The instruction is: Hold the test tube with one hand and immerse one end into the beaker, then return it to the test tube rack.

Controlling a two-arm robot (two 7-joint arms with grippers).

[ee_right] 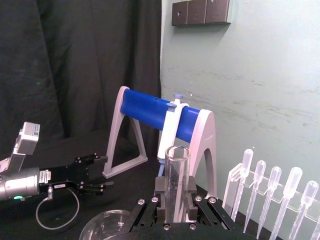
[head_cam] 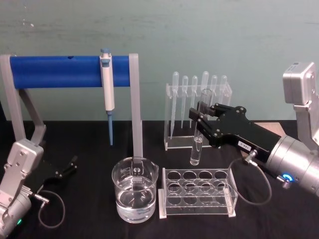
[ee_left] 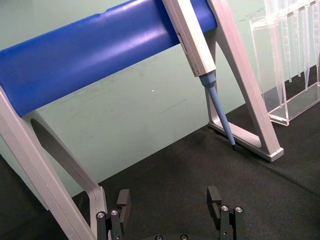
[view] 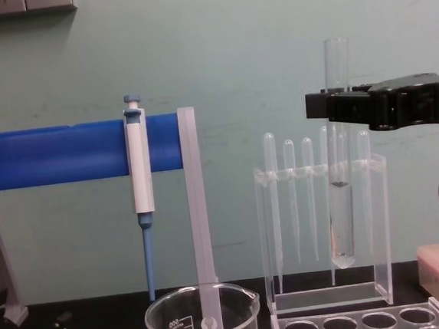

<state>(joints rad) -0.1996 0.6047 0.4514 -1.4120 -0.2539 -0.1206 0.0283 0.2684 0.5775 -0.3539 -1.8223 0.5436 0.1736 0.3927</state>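
Holding test tube point(head_cam: 196, 148), right gripper point(head_cam: 201, 119), pipettes point(head_cam: 185, 99) behind

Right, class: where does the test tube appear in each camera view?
Head view: test tube right of centre, upright in the right gripper.
Right wrist view: bottom centre, between the fingers.
Chest view: right of centre, before the pipettes.
Left wrist view: the idle left gripper, open, and the shared landmark, the pipettor.
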